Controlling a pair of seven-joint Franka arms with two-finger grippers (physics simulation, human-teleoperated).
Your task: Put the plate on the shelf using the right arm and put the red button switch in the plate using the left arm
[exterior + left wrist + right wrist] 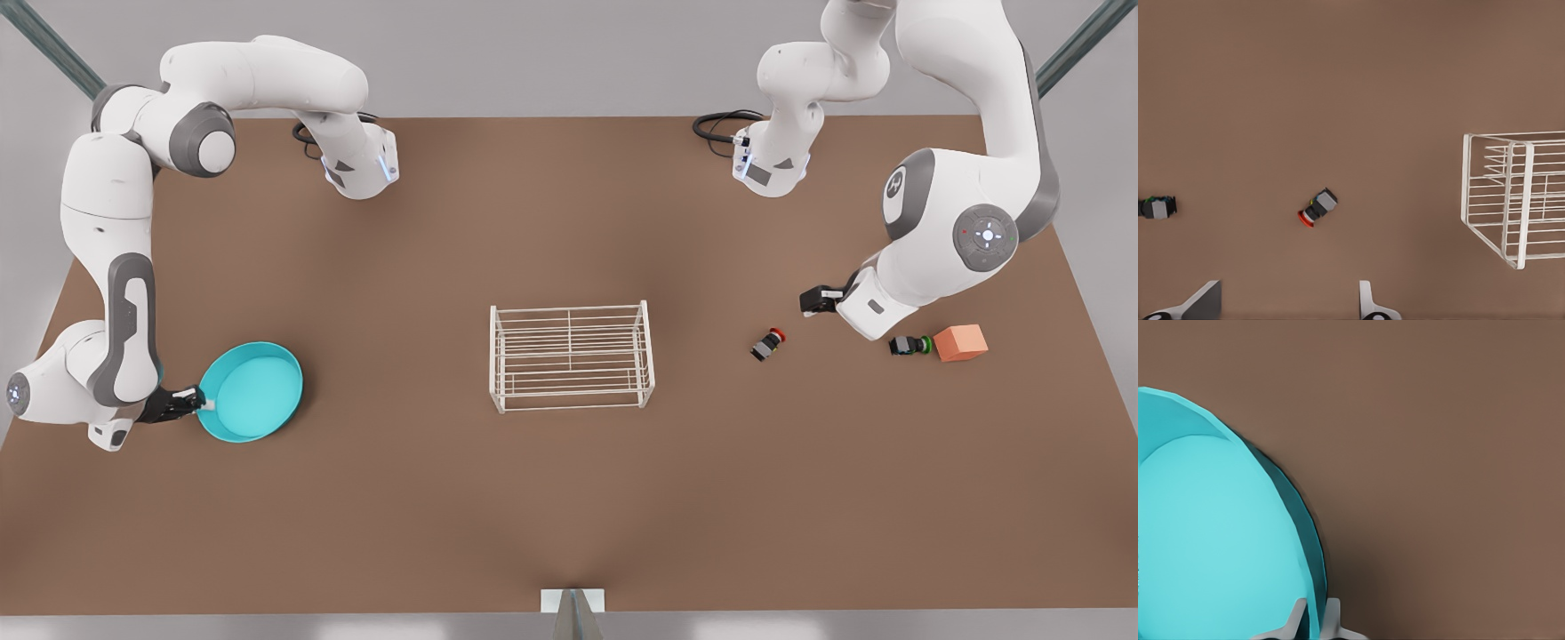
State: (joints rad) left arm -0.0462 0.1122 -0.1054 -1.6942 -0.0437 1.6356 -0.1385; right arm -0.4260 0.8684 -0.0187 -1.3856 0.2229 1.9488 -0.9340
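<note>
Shelf [572,356] mid-table [569,498]; plate [252,391] toward the front view's left edge; red button switch [768,344], second switch [909,345], cube [960,342] toward the right edge.

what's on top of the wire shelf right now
Nothing rests on the shelf; brown table shows through its bars. The plate sits apart, its rim pinched by the right gripper.
</note>
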